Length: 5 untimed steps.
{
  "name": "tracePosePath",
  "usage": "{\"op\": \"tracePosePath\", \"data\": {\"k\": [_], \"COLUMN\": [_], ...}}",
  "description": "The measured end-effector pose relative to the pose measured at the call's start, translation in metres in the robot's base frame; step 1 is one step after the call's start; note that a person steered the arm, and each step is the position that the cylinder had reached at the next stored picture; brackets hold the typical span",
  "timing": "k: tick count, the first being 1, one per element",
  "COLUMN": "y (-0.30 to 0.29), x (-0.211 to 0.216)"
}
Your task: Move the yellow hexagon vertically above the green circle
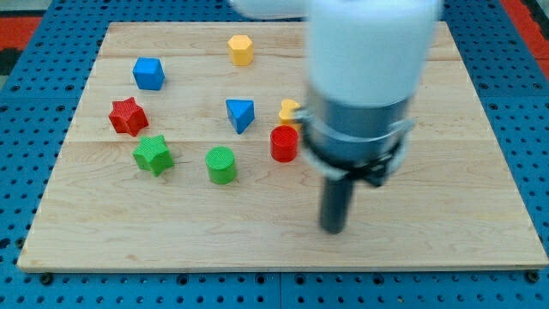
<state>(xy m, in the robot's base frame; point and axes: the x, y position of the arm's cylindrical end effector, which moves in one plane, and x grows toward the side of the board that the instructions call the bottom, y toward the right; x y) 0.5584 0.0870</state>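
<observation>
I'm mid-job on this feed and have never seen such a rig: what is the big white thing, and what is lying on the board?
There is one camera view, looking down at a wooden board. The big white and grey shape is the robot arm; it ends in a dark rod, and my tip touches the board right of the blocks. Nothing is held: the rod only pushes. On the board lie a yellow hexagon at the top, a blue cube, red star, green star, green circle, blue triangle, red cylinder and a partly hidden yellow block.
</observation>
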Motion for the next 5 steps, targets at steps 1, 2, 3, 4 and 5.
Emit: {"op": "tracePosePath", "data": {"k": [1,2,3,4,5], "y": [0.089,0.112,0.107,0.06,-0.019], "x": [-0.077,-0.17,-0.253,-0.311,-0.334]}}
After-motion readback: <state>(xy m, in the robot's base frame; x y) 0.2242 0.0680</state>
